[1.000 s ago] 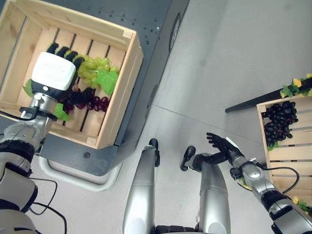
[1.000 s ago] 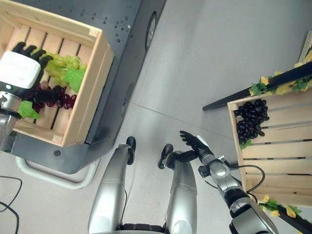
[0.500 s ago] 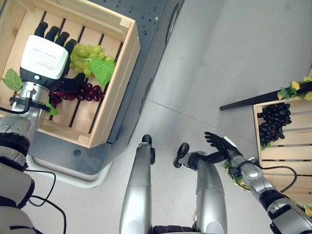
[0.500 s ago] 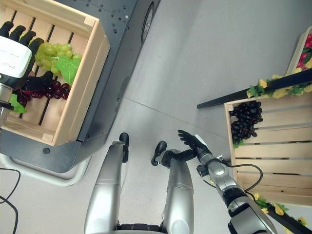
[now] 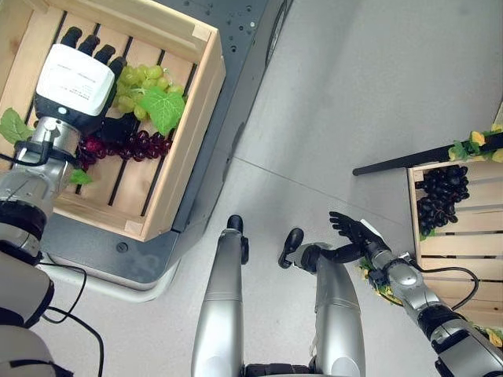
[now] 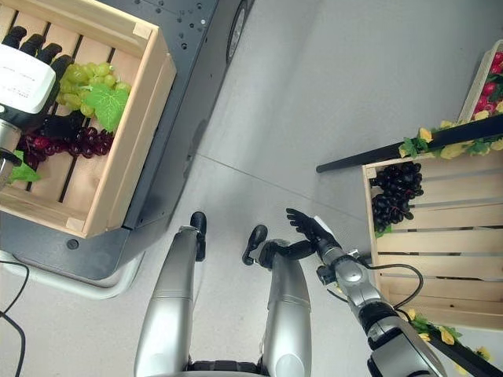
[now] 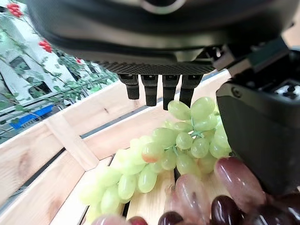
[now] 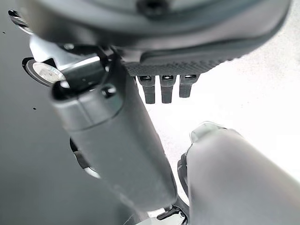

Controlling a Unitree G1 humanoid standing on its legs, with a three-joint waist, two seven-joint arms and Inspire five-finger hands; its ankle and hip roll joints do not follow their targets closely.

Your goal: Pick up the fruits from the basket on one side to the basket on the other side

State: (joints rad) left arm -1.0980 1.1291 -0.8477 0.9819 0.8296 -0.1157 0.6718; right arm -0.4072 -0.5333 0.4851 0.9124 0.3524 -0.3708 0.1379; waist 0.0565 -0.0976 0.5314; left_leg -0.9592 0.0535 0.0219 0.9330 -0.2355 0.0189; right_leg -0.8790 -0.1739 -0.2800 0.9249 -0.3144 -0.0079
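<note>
Head view: left hand (image 5: pixel 75 78) over grapes (image 5: pixel 145 86).

Silver-grey arms end in dark hands with black fingers (image 5: pixel 93 49), the left hand (image 5: pixel 75 82) white-backed

Two grape bunches (image 5: pixel 141 82) lie side by side in the left crate (image 5: pixel 192 118), under the left hand (image 5: pixel 75 78). Another bunch (image 5: pixel 440 196) lies in the right crate (image 5: pixel 464 243), across the floor (image 5: pixel 354 94).
</note>
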